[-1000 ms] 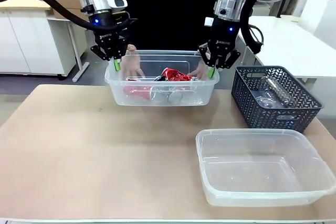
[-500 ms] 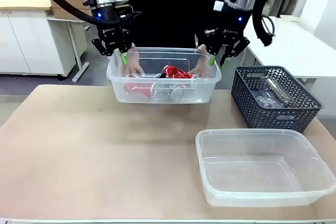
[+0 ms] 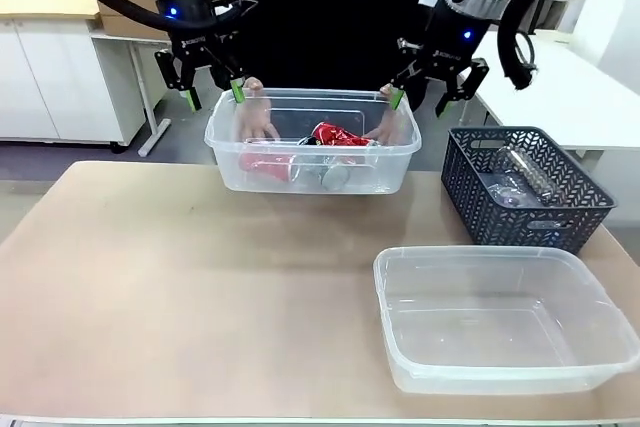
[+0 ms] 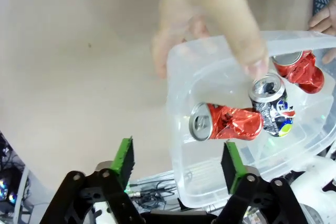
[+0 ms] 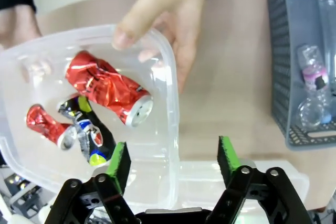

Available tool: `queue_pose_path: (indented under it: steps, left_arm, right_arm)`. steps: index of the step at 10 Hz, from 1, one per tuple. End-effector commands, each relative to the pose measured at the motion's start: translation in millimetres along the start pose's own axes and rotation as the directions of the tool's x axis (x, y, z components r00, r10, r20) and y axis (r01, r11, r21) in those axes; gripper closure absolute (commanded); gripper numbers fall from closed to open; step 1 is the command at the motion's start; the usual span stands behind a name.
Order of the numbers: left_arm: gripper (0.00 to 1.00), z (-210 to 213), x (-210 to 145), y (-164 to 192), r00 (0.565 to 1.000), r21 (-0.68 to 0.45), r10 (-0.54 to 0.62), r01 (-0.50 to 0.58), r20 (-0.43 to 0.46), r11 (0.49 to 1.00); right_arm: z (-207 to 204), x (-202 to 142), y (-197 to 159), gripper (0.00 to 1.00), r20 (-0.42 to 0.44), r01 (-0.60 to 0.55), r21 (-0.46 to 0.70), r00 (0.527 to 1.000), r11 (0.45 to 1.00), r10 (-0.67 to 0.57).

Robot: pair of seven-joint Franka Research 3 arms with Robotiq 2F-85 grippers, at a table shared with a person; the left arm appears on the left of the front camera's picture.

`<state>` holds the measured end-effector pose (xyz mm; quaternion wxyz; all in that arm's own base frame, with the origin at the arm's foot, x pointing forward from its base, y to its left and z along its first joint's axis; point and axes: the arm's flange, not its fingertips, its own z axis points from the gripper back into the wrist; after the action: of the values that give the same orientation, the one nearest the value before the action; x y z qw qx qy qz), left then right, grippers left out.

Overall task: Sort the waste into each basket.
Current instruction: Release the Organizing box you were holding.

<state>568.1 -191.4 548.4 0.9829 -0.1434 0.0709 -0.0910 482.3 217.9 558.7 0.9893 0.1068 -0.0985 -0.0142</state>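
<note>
Left gripper (image 3: 214, 97), right gripper (image 3: 422, 100) higher, jaws apart; red cans (image 3: 335, 139), labels illegible.

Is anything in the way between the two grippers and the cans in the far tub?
Yes. A person's hands grip both ends of the tub: one hand by the open left gripper, the other hand by the open right gripper. The cans in the middle lie uncovered.

Clear glossy plastic tub (image 3: 222, 159) holds crumpled shiny metal cans (image 3: 335, 140).
</note>
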Motion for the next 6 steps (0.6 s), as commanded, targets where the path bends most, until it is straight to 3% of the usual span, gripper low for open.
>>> queue_pose_path:
  steps: [1,6]
  left_arm:
    - [0.00,-13.1,-24.1,6.4,1.000,0.032,0.006,-0.007,0.027,0.999]
    - [0.00,-9.5,-20.0,3.0,1.000,0.010,0.011,-0.011,0.014,1.000]
  right_arm:
    - [0.2,-11.0,-15.0,0.00,0.021,-0.034,0.053,0.999,0.998,0.033]
    - [2.9,-4.7,-3.9,0.00,0.009,-0.006,0.019,1.000,1.000,0.006]
